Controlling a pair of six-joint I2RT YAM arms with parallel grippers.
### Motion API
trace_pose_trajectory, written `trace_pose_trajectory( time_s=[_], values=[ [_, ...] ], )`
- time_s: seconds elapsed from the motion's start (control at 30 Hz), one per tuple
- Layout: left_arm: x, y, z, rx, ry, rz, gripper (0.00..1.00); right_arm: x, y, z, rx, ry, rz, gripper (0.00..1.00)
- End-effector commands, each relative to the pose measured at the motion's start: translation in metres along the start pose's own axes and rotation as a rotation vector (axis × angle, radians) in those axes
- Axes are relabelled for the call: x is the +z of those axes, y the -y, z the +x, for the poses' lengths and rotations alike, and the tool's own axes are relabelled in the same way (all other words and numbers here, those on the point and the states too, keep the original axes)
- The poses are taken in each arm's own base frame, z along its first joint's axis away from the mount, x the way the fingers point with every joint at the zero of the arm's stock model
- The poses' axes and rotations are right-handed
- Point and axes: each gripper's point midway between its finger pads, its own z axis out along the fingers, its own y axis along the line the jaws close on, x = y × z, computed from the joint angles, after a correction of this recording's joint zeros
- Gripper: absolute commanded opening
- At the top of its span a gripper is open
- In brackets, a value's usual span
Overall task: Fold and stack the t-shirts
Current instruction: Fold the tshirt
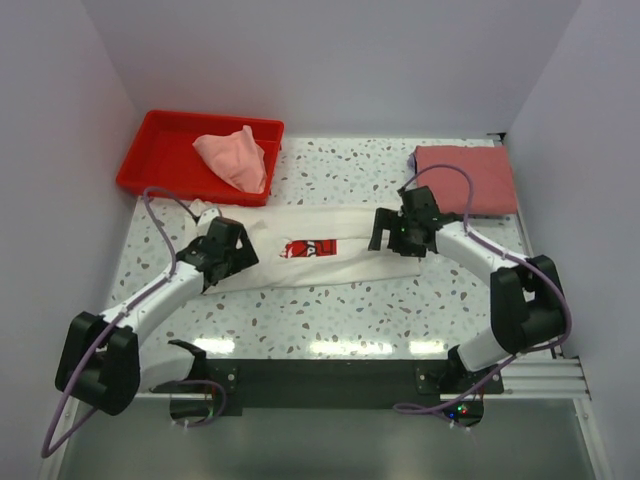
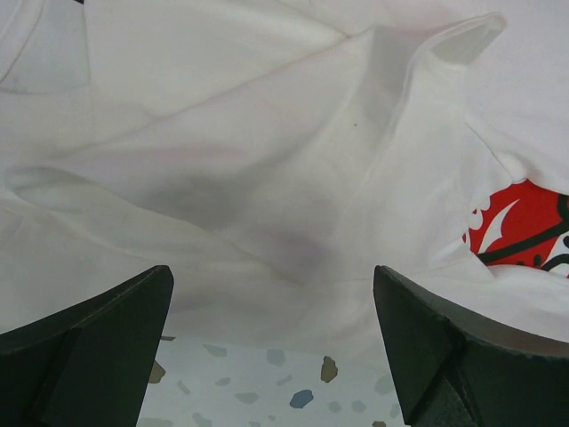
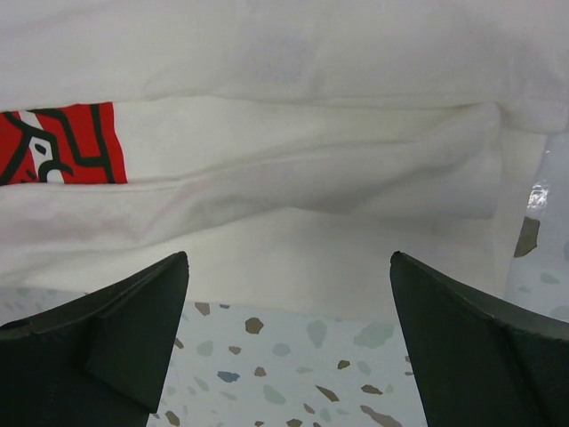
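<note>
The white t-shirt (image 1: 352,252) is lying as a long, rumpled band across the middle of the speckled terrazzo table (image 1: 330,312), its red rectangular print (image 1: 308,248) facing up. The left gripper (image 2: 272,271) is hovering over soft, creased cloth at one end with its dark wedge-shaped fingers spread wide, and the right gripper (image 3: 289,258) is hovering equally spread at the other. The pale pink t-shirt (image 1: 235,158) is sitting crumpled in the red plastic tray (image 1: 150,150). The dusty-red t-shirt (image 1: 465,178) is lying folded flat at the far right.

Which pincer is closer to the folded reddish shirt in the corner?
Right. The right pincer sits just beside the dusty-red shirt; the left pincer is at the other end of the white shirt.
</note>
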Motion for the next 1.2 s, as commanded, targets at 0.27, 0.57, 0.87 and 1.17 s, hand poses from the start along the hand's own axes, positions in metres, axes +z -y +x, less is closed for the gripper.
trace_pose_trajectory(
  time_s=[0.27, 0.57, 0.87, 1.17],
  values=[
    [0.03, -0.013, -0.006, -0.043, 0.061, -0.091, 0.92, -0.013, -0.001, -0.006, -0.04, 0.04, -0.006, 0.99],
    [0.038, -0.013, -0.037, -0.056, 0.154, -0.116, 0.55, -0.018, 0.005, -0.004, -0.041, 0.039, 0.029, 0.99],
    [0.052, -0.007, -0.061, -0.111, 0.154, -0.067, 0.01, -0.025, 0.01, -0.007, -0.04, 0.046, 0.065, 0.99],
    [0.057, -0.002, -0.082, -0.193, 0.132, 0.012, 0.0, -0.027, 0.013, -0.007, -0.041, 0.046, 0.083, 0.99]
  ],
)
